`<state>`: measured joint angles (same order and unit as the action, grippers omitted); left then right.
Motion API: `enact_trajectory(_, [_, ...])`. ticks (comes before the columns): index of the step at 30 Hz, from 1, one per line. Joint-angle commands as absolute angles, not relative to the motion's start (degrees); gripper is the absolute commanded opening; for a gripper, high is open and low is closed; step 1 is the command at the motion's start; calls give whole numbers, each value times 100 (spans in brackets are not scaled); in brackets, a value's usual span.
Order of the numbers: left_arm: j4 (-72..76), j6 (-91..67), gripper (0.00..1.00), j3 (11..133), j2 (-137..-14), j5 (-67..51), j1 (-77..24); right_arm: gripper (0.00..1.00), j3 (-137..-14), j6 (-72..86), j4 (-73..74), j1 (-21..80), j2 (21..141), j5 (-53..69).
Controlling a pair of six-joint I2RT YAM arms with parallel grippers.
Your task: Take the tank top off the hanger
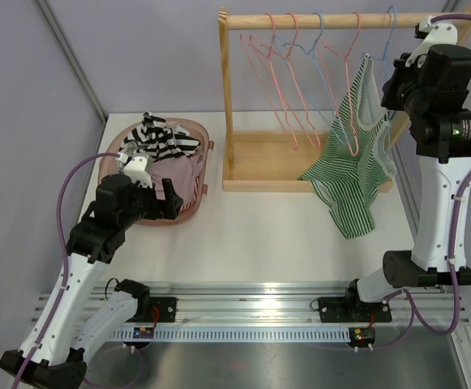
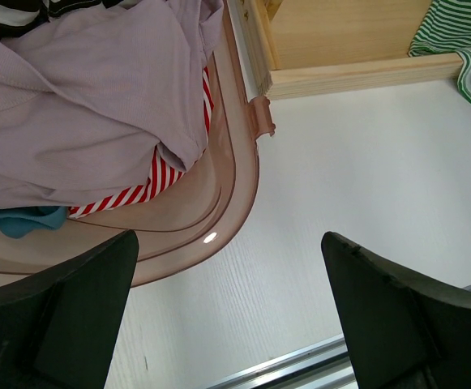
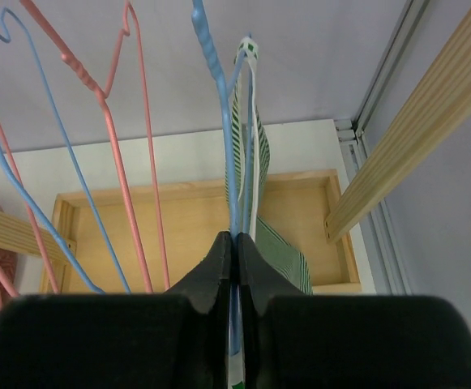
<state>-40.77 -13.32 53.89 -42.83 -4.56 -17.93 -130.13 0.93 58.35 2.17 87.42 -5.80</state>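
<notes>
At wooden rack rail (image 1: 324,22), green-and-white striped tank top (image 1: 353,162) hangs on blue wire hanger (image 3: 211,73). Right gripper (image 3: 235,243) pinches strap and wire together; pulling now risks dragging hanger off rail, garment still threaded. Left gripper (image 2: 227,267) spread wide beside pink plastic basket (image 2: 235,194).

The basket (image 1: 205,177) sits at the left of the tabletop (image 1: 259,243) with clothes (image 1: 164,143) piled in it. The rack (image 1: 227,97) stands just beside it on the right. The tank top (image 1: 353,170) hangs at the rack's right end, by my right gripper (image 3: 237,243).
</notes>
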Motion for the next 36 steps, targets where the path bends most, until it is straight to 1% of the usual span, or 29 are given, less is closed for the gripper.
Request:
enact_trajectory(1, [-3815, -1239, 99, 5388, -4219, -571, -1819, 0, -13236, 167, 5485, 211, 8394, -457])
enact_trajectory(7, [-3797, -1257, 99, 5405, -4184, -589, -1819, 0, -13219, 237, 5327, 202, 8157, -404])
enact_trajectory(12, [-3797, -1248, 99, 5432, -4166, -607, -1819, 0, -12675, 132, 4879, 202, 7937, -475])
enact_trajectory(21, [-3797, -1239, 99, 5423, -4069, -563, -1819, 0, -12569, 167, 4711, 211, 8332, -413])
enact_trajectory(29, [-3806, -1231, 99, 5423, -4043, -589, -1819, 0, -12568, 220, 5167, 202, 8788, -360])
enact_trajectory(32, [-3797, -1230, 99, 5423, -4043, -598, -1819, 0, -12341, 237, 5195, 202, 8772, -378])
enact_trajectory(33, [-3797, -1230, 99, 5423, -4043, -615, -1819, 2, -12140, 237, 5125, 211, 8754, -378])
enact_trajectory(36, [-3806, -1222, 99, 5423, -4043, -624, -1819, 6, -12120, 229, 5045, 211, 8797, -413])
